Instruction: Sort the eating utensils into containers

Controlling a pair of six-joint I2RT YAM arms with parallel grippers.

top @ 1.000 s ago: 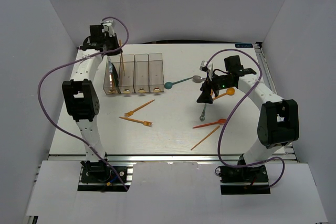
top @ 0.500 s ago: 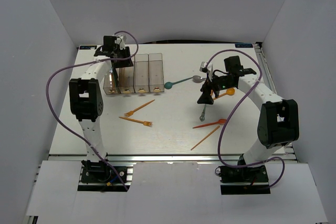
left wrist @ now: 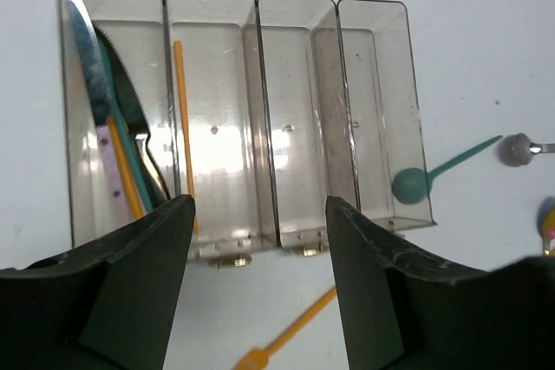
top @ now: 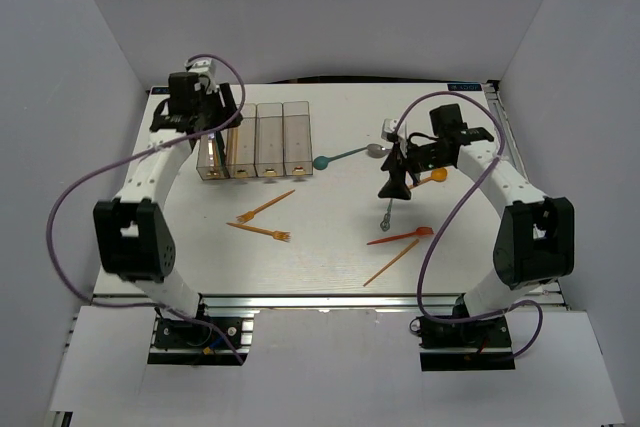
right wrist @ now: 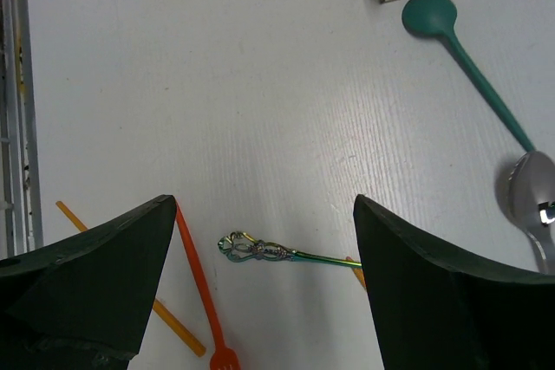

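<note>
The left pincer (left wrist: 260, 205) is hovering wide and empty over the containers (left wrist: 414, 110), while the right pincer (right wrist: 264, 205) is gaping wide above an ornate-handled utensil (right wrist: 277, 253) lying on the tabletop (right wrist: 217, 110).

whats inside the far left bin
It holds a silver serrated knife, a teal utensil, an orange utensil, a pale purple handle. A finger of the left gripper covers their near ends.

The containers (left wrist: 258, 84) stand in a row at the far left of the table (top: 330, 247). Leftmost compartment: knives (left wrist: 87, 49). Second compartment: one slim utensil (left wrist: 181, 119). A spoon (left wrist: 410, 185) lies just right of the row; a fork (top: 265, 205) and a second fork (top: 262, 232) lie before it
</note>
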